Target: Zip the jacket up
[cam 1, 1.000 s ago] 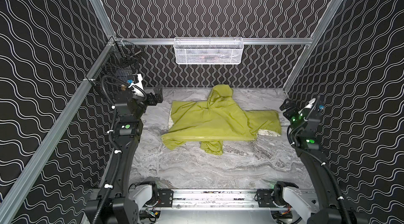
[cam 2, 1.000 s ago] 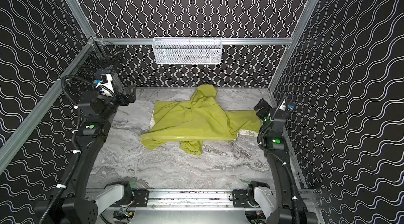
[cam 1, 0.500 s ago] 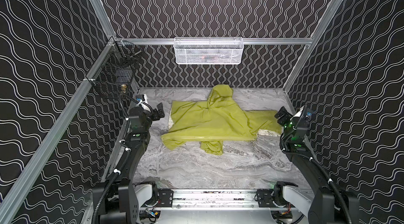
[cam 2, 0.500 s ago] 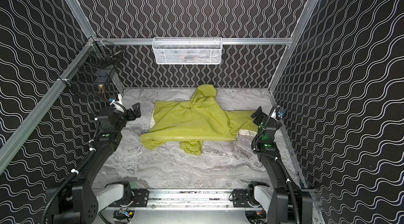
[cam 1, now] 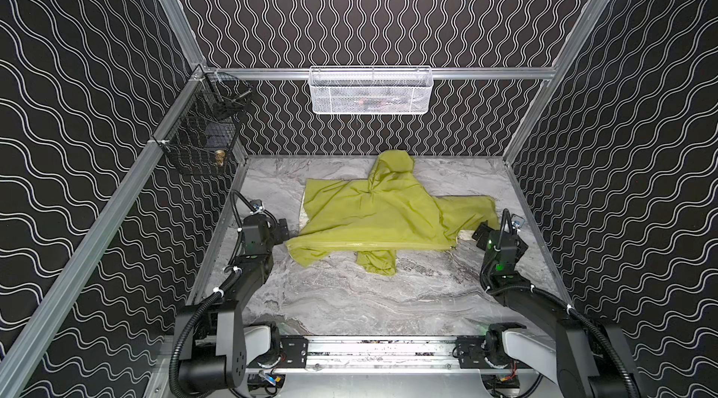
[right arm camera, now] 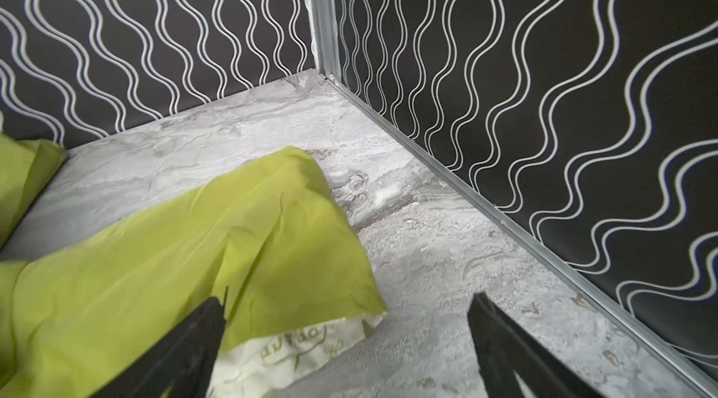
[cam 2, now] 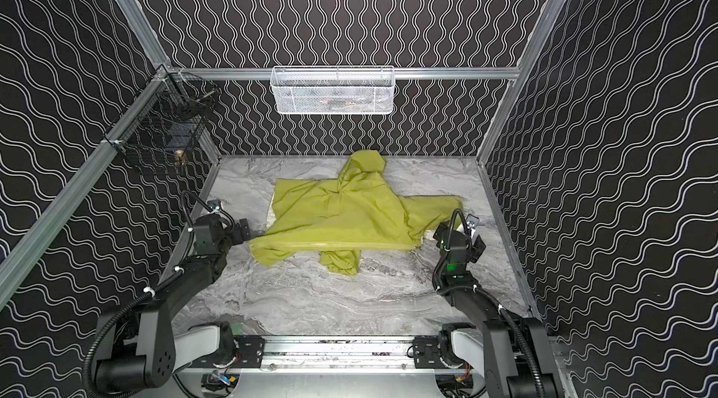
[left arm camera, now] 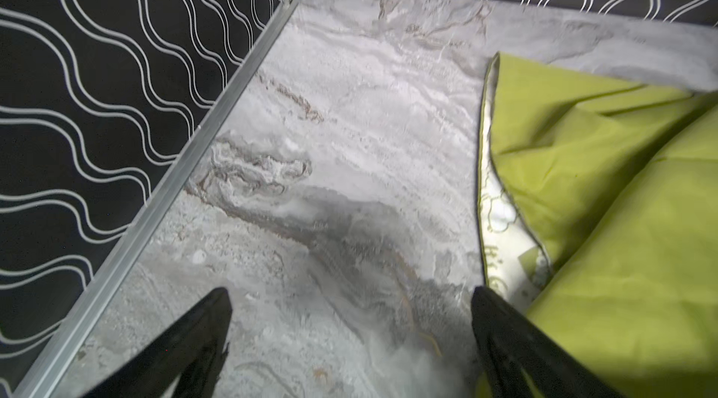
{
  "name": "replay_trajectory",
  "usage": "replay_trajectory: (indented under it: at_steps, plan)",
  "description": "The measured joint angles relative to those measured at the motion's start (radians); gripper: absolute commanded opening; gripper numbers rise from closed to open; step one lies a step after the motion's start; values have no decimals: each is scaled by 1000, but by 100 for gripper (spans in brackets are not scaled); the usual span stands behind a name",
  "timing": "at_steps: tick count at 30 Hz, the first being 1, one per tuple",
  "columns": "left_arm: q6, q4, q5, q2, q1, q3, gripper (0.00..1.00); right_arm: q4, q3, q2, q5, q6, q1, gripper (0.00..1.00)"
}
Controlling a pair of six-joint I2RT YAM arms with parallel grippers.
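Note:
The lime-green hooded jacket (cam 1: pixel 388 217) (cam 2: pixel 342 217) lies spread and crumpled on the marble tabletop, hood toward the back wall, a pale zipper edge along its front. My left gripper (cam 1: pixel 283 229) (cam 2: pixel 244 229) hangs low just left of the jacket, open and empty. In the left wrist view it (left arm camera: pixel 349 293) stands over bare marble, with the jacket (left arm camera: pixel 602 221) and its cream printed lining (left arm camera: pixel 501 221) beside one finger. My right gripper (cam 1: pixel 480 239) (cam 2: pixel 439 237) is low at the jacket's right end, open. In the right wrist view it (right arm camera: pixel 345 299) is above the jacket's corner (right arm camera: pixel 194 260) and its lining (right arm camera: pixel 295 349).
A white mesh basket (cam 1: pixel 371 91) hangs on the back rail. A black wire basket (cam 1: pixel 202 139) is fixed to the left wall rail. Patterned walls with aluminium rails close in the marble tabletop (cam 1: pixel 349 299) on three sides, close to both grippers.
Both arms have come down from a raised pose to just above the tabletop, one at each end of the jacket. The jacket has not moved; both grippers stayed open.

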Motion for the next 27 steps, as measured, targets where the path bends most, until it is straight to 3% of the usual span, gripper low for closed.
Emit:
replay_trajectory:
  at_steps: [6, 14, 19, 22, 27]
  plan:
    - [18, 154, 17, 39, 0, -79, 99, 156, -60, 23, 6, -38, 24, 99]
    - [14, 457, 105, 234, -12, -117, 99, 396, -88, 114, -48, -126, 25, 99]
    - [35, 564, 135, 328, -34, -107, 99, 579, -105, 273, -95, -178, 22, 99]
    - [72, 745, 151, 421, -82, -148, 99, 716, -126, 399, -135, -209, 16, 99]
    - [82, 748, 106, 447, -105, -121, 99, 774, -111, 429, -215, -213, -26, 99]
